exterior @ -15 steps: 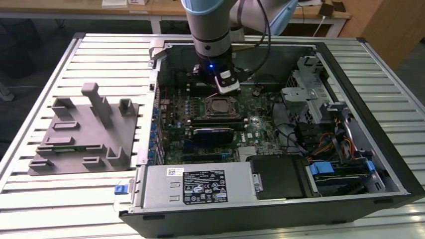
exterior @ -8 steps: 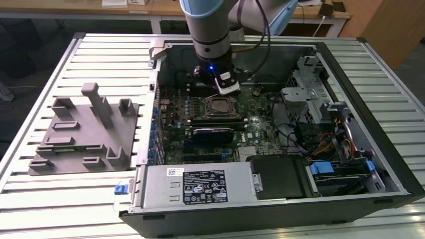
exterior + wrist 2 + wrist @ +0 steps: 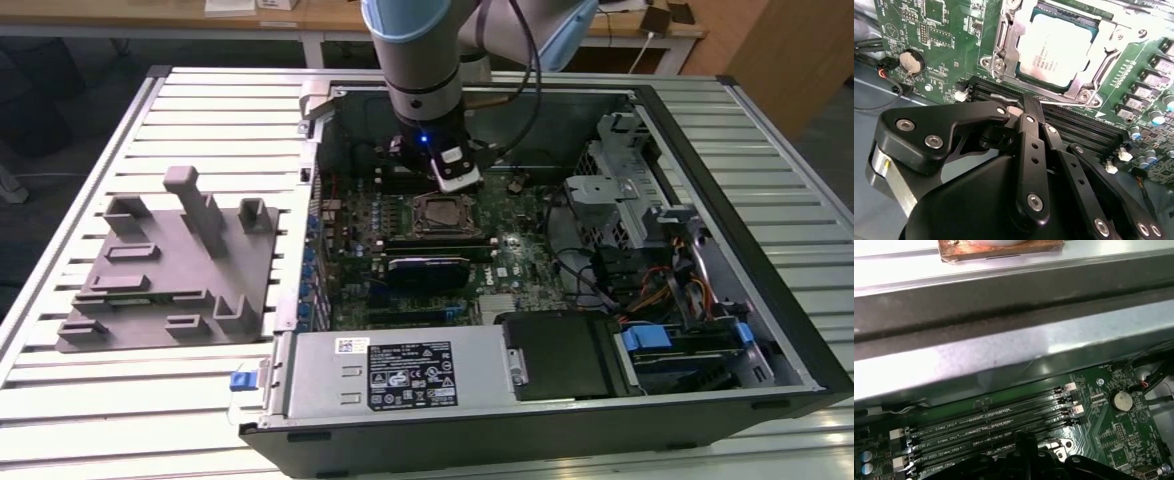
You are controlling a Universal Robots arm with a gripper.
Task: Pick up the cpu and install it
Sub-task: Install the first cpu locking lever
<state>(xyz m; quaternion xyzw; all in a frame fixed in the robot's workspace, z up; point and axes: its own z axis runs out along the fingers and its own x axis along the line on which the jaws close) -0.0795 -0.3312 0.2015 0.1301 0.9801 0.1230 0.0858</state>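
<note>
Hand (image 3: 1026, 107) has its fingers pressed together, holding nothing, just beside the memory slots (image 3: 1079, 127). Its cpu (image 3: 1056, 50) already sits flat in the socket (image 3: 1004, 50). Best to lift straight up, slowly.

Case wall (image 3: 1004, 355) close beside memory slots (image 3: 994, 425); above socket frame (image 3: 1054, 50) open.

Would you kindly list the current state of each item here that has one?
cpu: seated in its socket, metal bracket around it.
gripper: shut, holding nothing, over the memory slots beside the socket.
memory slots: all empty.
computer case: side panel off, lying open.
</note>
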